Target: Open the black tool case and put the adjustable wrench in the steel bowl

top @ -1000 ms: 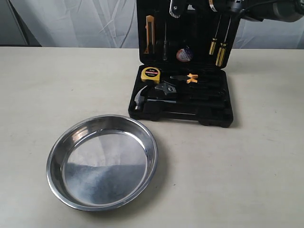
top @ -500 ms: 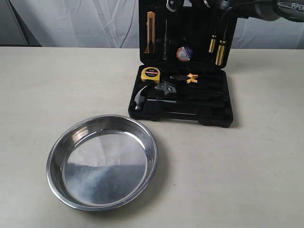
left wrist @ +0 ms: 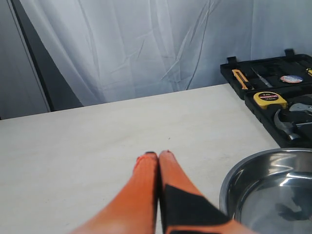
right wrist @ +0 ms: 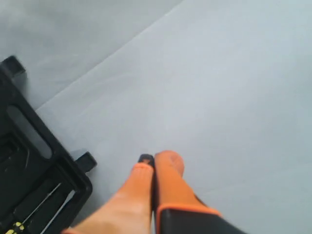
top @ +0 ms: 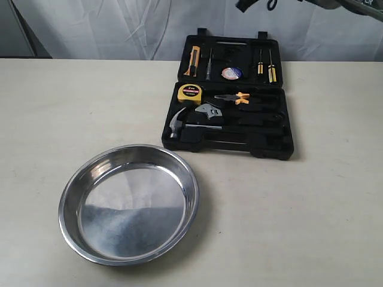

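Note:
The black tool case lies open at the back of the table, with its lid laid back behind the base. The adjustable wrench rests in a slot of the base, silver head beside the hammer. The steel bowl sits empty in front of the case, to the left. My left gripper is shut and empty, well above the table beside the bowl. My right gripper is shut and empty, high behind the lid's handle edge. Only a dark part of the right arm shows in the exterior view.
The base also holds a yellow tape measure, a claw hammer and yellow-handled pliers. The lid holds screwdrivers and a utility knife. A white curtain hangs behind the table.
The case lid has gone from standing upright to lying back behind the base. The right arm has let go of it and risen towards the top of the view.

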Robot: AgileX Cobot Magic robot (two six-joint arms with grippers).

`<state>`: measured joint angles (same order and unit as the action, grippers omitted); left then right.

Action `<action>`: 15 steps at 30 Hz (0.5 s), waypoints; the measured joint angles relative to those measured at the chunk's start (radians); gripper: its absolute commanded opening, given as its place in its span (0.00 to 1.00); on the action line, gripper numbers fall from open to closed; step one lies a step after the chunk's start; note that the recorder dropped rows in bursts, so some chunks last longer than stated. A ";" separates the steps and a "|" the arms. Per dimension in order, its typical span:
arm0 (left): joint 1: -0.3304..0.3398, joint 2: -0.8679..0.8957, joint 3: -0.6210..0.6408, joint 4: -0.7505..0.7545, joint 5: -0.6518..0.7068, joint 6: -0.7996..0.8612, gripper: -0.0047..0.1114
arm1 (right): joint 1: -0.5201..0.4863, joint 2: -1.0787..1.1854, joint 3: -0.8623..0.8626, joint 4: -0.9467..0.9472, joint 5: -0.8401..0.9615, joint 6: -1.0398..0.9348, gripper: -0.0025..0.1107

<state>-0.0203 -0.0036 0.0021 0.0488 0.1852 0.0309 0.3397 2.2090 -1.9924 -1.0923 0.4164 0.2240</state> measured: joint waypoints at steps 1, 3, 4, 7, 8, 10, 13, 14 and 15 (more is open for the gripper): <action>0.000 0.000 0.000 0.000 0.000 0.000 0.04 | 0.000 -0.008 0.000 0.002 0.007 0.018 0.01; 0.000 0.000 0.000 0.000 0.000 0.000 0.04 | 0.000 -0.020 0.000 0.015 0.021 0.049 0.01; 0.000 0.000 0.000 0.000 0.000 0.000 0.04 | 0.000 -0.027 0.000 0.029 0.032 0.059 0.01; 0.000 0.000 0.000 0.000 0.000 0.000 0.04 | 0.000 -0.043 0.000 0.096 0.064 0.080 0.01; 0.000 0.000 0.000 0.000 0.000 0.000 0.04 | 0.000 -0.048 0.000 0.129 0.075 0.080 0.01; 0.000 0.000 0.000 0.000 0.000 0.000 0.04 | 0.000 -0.057 0.000 0.217 0.112 0.054 0.01; 0.000 0.000 0.000 0.000 0.000 0.000 0.04 | 0.000 -0.063 -0.002 0.389 0.205 -0.088 0.01; 0.000 0.000 0.000 0.000 0.000 0.000 0.04 | 0.000 -0.063 -0.002 0.443 0.240 -0.149 0.01; 0.000 0.000 0.000 0.000 0.000 0.000 0.04 | 0.000 -0.063 -0.004 0.510 0.289 -0.208 0.01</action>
<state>-0.0203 -0.0036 0.0021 0.0488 0.1852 0.0309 0.3397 2.1459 -1.9962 -0.5822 0.7053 0.0160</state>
